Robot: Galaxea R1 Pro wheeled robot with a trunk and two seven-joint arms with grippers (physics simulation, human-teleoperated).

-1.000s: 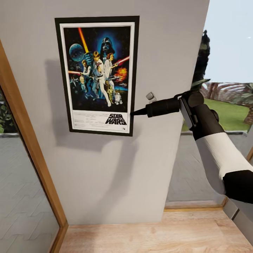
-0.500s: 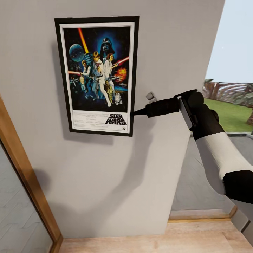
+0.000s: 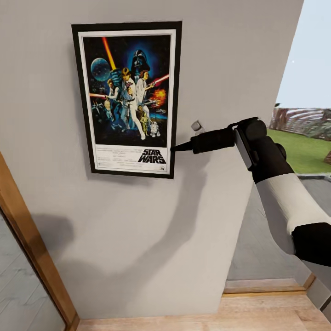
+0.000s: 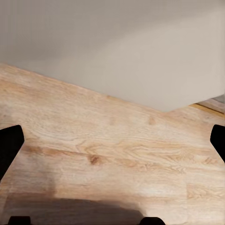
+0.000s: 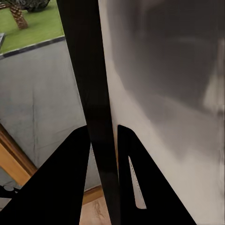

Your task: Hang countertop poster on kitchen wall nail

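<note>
The Star Wars poster (image 3: 127, 97), in its thin black frame, stands upright and flat in front of the pale grey wall (image 3: 138, 239), casting only a narrow shadow on it. My right gripper (image 3: 174, 148) is shut on the lower part of its right edge. In the right wrist view the black frame edge (image 5: 89, 93) runs between the two fingers (image 5: 70, 187), and the right gripper (image 5: 102, 154) pinches it. My left gripper (image 4: 112, 140) is open, hanging over the wooden floor (image 4: 112, 154). I see a small grey hook or nail on the wall, just right of the poster. The kitchen countertop is out of view.
A wooden door or window frame (image 3: 27, 248) slants along the lower left. The wall ends at a corner (image 3: 294, 69) on the right, with a lawn and trees (image 3: 303, 142) beyond. Light wood floor (image 3: 257, 312) runs along the wall's foot.
The view has shifted: the wall's right corner and the wooden frame at left have slid outward. The poster's shadow has shrunk tight against it. Gripper and poster keep their place in the picture.
</note>
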